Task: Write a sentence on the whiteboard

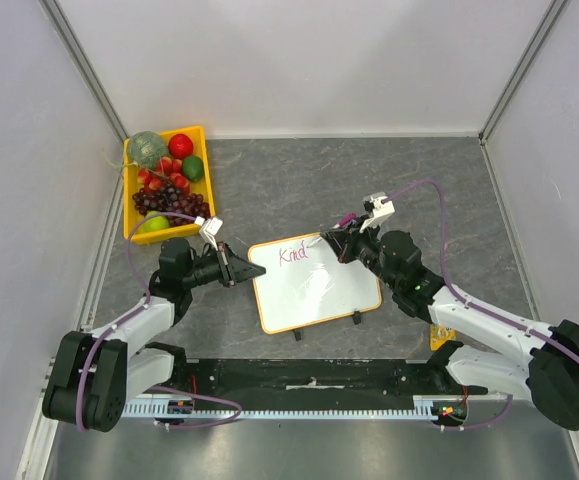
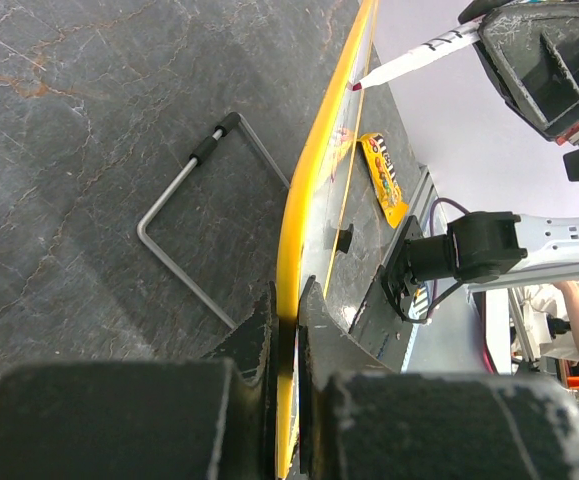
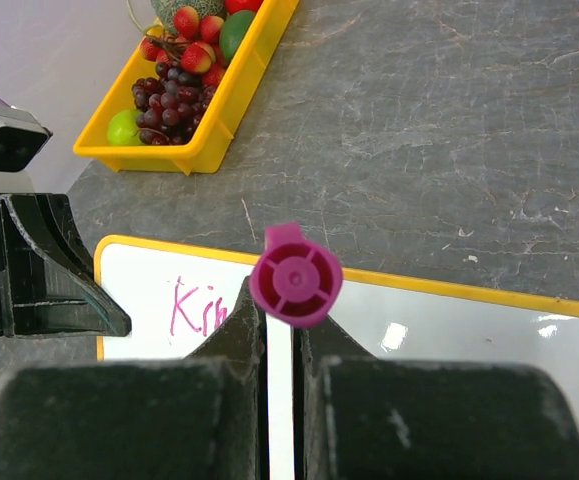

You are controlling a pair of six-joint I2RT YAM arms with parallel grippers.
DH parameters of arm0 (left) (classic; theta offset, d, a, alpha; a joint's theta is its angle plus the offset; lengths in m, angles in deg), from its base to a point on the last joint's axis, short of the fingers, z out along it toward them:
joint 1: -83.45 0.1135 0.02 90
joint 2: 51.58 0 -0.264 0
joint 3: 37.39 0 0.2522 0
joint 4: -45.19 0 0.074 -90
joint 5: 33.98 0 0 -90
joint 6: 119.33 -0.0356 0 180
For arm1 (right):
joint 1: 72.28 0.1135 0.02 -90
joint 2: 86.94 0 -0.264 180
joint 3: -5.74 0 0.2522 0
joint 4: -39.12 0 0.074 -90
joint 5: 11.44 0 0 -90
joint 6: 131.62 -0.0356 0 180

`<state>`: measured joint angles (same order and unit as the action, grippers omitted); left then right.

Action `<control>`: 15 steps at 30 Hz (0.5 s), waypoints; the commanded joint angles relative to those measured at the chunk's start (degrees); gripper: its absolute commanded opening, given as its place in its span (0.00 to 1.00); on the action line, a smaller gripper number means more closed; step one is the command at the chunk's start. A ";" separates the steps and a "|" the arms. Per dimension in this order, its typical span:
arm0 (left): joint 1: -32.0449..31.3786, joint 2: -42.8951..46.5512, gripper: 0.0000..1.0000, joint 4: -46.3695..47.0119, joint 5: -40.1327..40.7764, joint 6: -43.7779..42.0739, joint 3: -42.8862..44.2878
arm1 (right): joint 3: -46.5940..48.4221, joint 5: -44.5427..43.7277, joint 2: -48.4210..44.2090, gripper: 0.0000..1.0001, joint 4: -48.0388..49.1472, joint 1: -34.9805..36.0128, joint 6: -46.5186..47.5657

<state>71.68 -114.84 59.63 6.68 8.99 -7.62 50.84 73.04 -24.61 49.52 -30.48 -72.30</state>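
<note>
Whiteboard [image 1: 319, 290] is propped up skewed at centre of table [image 1: 419, 180], w/ orange frame, rounded corners. Pink sentence [image 1: 294, 255] is showing just "Kind", top-left. L gripper [image 1: 241, 270] is pinching board's left edge; R gripper [image 1: 341, 243] is clamping magenta-capped marker [image 3: 296, 277], tip on board.
</note>
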 commanded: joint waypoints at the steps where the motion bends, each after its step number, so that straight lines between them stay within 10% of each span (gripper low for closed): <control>1: -0.27 -0.98 0.02 -6.32 5.13 -5.37 -0.54 | -1.18 -2.57 -0.36 0.00 -0.25 0.12 0.44; 15: -0.27 -1.16 0.02 -6.23 5.31 -5.46 -0.54 | -2.06 -0.55 -1.59 0.00 -2.80 0.12 0.97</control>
<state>71.68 -114.86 59.61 6.72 8.97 -7.62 49.88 72.93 -25.51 49.46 -30.48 -72.45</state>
